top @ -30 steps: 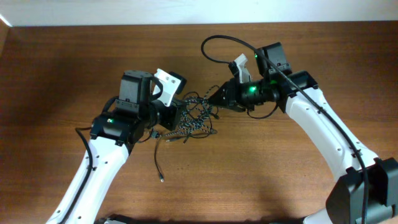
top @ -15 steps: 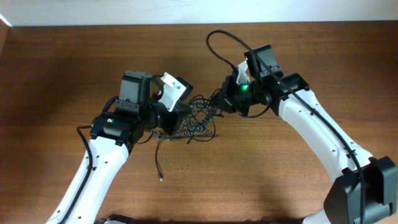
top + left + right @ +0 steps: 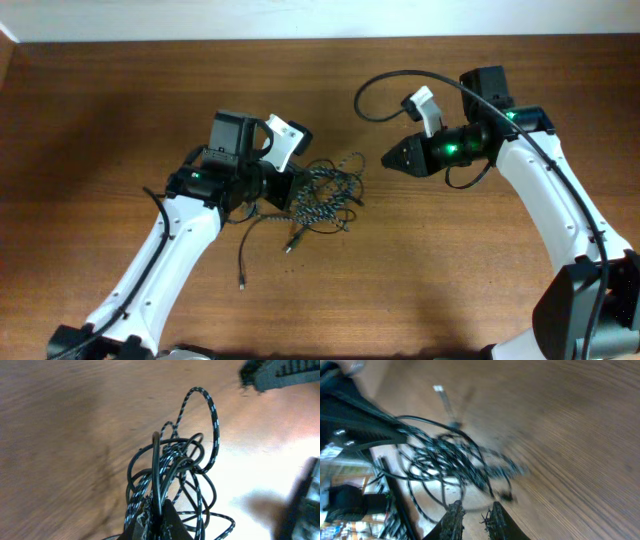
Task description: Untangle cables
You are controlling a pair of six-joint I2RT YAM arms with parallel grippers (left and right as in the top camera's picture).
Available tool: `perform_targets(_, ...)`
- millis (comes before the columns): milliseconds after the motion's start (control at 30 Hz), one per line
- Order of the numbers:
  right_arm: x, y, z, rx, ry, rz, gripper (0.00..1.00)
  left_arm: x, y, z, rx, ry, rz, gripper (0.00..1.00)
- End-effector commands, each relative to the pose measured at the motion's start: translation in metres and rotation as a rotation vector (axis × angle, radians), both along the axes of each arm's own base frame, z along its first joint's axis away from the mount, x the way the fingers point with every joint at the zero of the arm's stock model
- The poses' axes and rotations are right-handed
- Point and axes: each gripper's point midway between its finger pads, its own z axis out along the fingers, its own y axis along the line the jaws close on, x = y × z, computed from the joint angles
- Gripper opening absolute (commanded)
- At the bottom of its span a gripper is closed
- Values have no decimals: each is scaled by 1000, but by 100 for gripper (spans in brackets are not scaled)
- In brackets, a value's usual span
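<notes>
The cables (image 3: 328, 192) hang as one tangled bundle above the middle of the table, a braided black-and-white speckled one wound through thin black ones. My left gripper (image 3: 287, 187) is shut on the bundle's left side. In the left wrist view the loops (image 3: 176, 462) fan out from between the closed jaws (image 3: 157, 512). A thin black tail runs down to a plug (image 3: 242, 286), and a second plug (image 3: 290, 243) lies nearer the bundle. My right gripper (image 3: 390, 160) hovers apart to the right, open and holding nothing (image 3: 474, 514); it looks back at the tangle (image 3: 451, 454).
A thicker black cord (image 3: 372, 86) belonging to the right arm loops above the table behind its wrist. The wooden table (image 3: 450, 270) extends to the front and right. The right gripper's tip (image 3: 280, 374) shows at the top right of the left wrist view.
My right gripper has pulled back to the right, away from the tangle, with nothing in it. The left gripper has shifted slightly right, still holding the bundle, and the loose tail's plug end shifted slightly left.
</notes>
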Motion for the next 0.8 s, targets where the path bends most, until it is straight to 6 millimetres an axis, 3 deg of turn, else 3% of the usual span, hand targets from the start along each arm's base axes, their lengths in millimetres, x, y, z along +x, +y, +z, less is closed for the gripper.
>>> perform_targets(0,-32,26,31,220,-223,309,23,-15,-10,38,-348,50,-172,0)
perform_targets(33,-50,37,29,218,-242,395,25,1,16,42,-424,147,-27,0)
perform_targets(67,-59,50,26,209,-261,454,26,6,27,42,-442,174,27,0)
perform_targets(200,-66,80,20,156,-357,559,29,2,28,39,-430,169,10,1)
perform_targets(233,-65,80,25,156,-366,557,29,0,30,34,-410,196,30,0)
perform_targets(300,-60,82,55,160,-374,510,29,-2,32,28,-373,177,22,0)
perform_targets(333,-51,79,62,94,-428,489,34,-2,32,28,-373,181,22,1)
perform_targets(467,-32,79,58,24,-516,474,31,-20,28,28,-415,289,16,3)
perform_targets(500,-31,79,56,23,-510,474,30,-25,23,36,-470,302,-15,3)
perform_targets(533,-31,79,52,21,-496,474,27,-29,19,46,-528,310,-49,3)
perform_targets(667,-50,104,31,-127,-513,558,25,-31,18,48,-558,395,-6,0)
perform_targets(767,-45,103,19,-254,-545,556,18,-33,17,47,-557,407,-7,0)
